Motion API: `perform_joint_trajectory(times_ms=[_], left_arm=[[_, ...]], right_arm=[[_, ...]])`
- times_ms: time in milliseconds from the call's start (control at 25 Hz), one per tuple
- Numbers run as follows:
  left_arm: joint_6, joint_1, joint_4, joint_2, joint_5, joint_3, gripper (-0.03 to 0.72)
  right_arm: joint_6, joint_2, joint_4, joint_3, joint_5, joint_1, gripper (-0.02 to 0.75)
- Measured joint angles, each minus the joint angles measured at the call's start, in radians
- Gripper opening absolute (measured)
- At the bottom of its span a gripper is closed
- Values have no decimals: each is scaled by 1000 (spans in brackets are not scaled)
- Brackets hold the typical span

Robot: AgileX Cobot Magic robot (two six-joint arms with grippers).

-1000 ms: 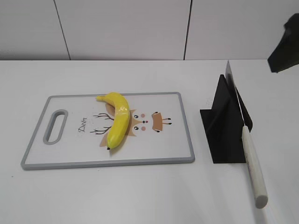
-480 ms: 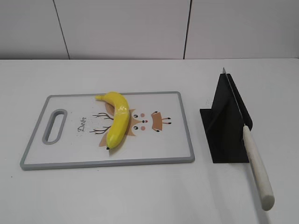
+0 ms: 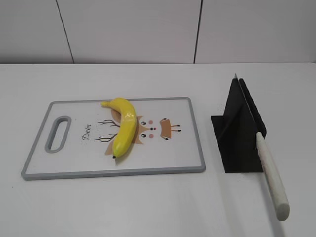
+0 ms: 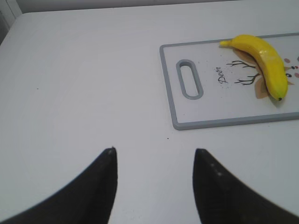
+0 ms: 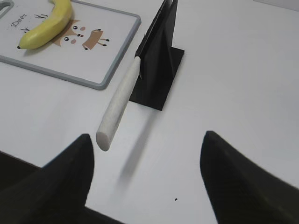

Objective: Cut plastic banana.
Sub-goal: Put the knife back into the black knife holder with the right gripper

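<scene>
Banana (image 3: 124,127) lying glossy, likely slippery (steady mid-body), both grippers (image 4: 154,158) (image 5: 147,144) hanging wide, holding nothing.

White surface (image 3: 148,207), grey-rimmed white cutting board (image 3: 163,158) with 1 slot handle at its left end (deer cartoon and "Deer" lettering printed mid-board), black wedge-shaped knife stand (image 3: 238,133) just right of it, knife (image 3: 269,170) resting in the stand, pale handle jutting forward.
</scene>
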Motion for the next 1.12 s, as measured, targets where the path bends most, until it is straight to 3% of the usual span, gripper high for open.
perform_joint_trajectory(times_ms=[400,840,1120], left_arm=[[0,0,-2,0,-1,0,489],[0,0,-2,0,-3,0,489],[0,0,-2,0,-3,0,489]], right_arm=[[-2,-186,-4,52,25,0,547],[-1,-196,-16,53,26,-1,548],[-1,-196,-16,53,26,-152,548]])
